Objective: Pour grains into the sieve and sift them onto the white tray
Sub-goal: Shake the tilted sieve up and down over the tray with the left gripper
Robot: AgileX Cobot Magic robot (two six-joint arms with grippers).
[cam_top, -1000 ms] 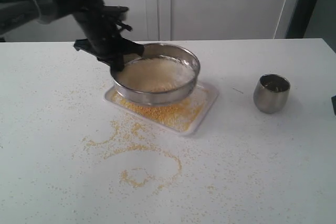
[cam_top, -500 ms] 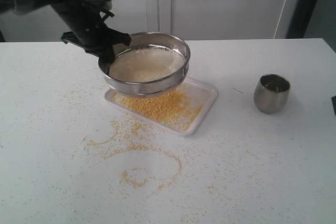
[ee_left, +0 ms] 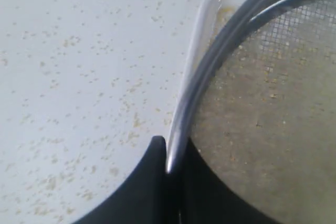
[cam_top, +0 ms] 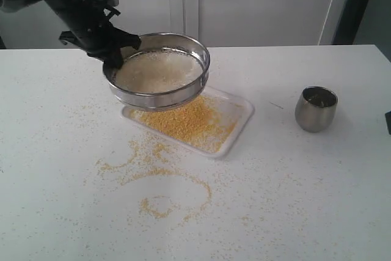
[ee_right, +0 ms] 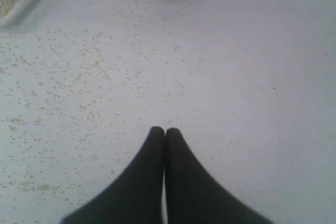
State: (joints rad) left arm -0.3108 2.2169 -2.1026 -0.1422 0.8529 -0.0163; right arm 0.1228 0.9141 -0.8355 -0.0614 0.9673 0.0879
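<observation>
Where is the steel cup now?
In the exterior view, the small rounded steel cup stands upright on the white table, right of the white rectangular tray and apart from it.

Open tabletop (cam_top: 275,128) between tray (cam_top: 242,118) and cup (cam_top: 316,109)

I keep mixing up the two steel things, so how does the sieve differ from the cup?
The sieve is wide, shallow and mesh-bottomed; the cup is small and rounded. The sieve is held off the table by the left gripper; the cup stands on it. Both are shiny steel.
</observation>
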